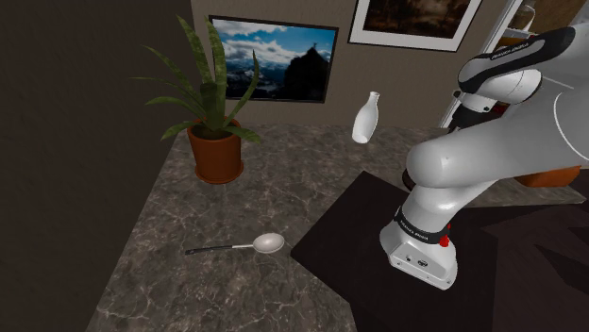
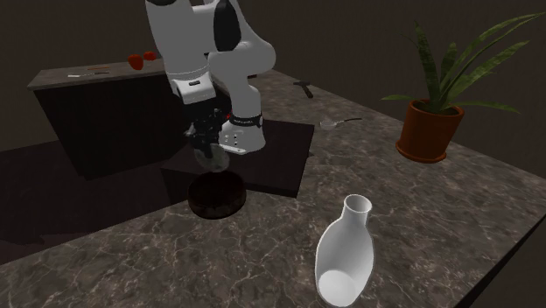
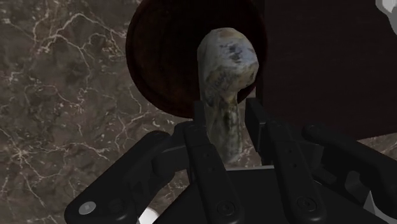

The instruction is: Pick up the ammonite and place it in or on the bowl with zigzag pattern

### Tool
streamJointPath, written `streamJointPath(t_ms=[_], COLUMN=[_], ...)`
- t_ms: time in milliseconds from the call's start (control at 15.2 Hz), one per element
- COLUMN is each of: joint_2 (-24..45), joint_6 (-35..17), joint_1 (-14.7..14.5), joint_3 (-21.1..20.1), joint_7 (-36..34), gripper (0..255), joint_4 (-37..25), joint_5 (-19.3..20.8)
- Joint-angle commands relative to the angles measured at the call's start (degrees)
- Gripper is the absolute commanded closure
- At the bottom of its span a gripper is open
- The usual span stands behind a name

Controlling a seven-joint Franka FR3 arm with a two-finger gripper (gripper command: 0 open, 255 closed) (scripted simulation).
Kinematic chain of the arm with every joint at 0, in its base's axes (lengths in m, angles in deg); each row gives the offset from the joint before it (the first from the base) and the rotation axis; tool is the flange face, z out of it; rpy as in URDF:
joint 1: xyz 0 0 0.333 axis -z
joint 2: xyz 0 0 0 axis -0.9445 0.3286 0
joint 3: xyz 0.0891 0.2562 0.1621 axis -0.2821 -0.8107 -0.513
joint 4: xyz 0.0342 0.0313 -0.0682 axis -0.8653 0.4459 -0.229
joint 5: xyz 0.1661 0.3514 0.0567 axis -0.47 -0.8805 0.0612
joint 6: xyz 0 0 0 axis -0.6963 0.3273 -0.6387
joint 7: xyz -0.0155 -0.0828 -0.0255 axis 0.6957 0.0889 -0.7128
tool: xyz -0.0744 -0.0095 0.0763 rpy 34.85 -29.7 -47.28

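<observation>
In the shoulder view the arm (image 1: 491, 160) bends down beside the marbled surface (image 1: 189, 273); in the second exterior view the hand (image 2: 208, 159) hangs just above the dark bowl (image 2: 216, 199). In the wrist view its fingers (image 3: 205, 146) are closed on the pale, mottled ammonite (image 3: 226, 63), over the bowl's mouth; it looks stone-stiff, weighty and chippable, best pinched across its flat faces.
</observation>
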Motion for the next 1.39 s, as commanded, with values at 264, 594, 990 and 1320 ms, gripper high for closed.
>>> streamJointPath(t_ms=[264, 594, 990, 1320], joint_2=[4.47, 8.95, 9.08, 9.08], joint_6=[-6.55, -12.40, -12.55, -12.55], joint_1=[-2.17, -4.99, -5.08, -5.08], joint_3=[4.18, 8.35, 8.47, 8.47], joint_7=[0.83, 2.00, 2.05, 2.05], gripper=[255, 255, 255, 0], joint_4=[1.84, 3.07, 3.10, 3.10], joint_5=[0.51, 0.14, 0.11, 0.11])
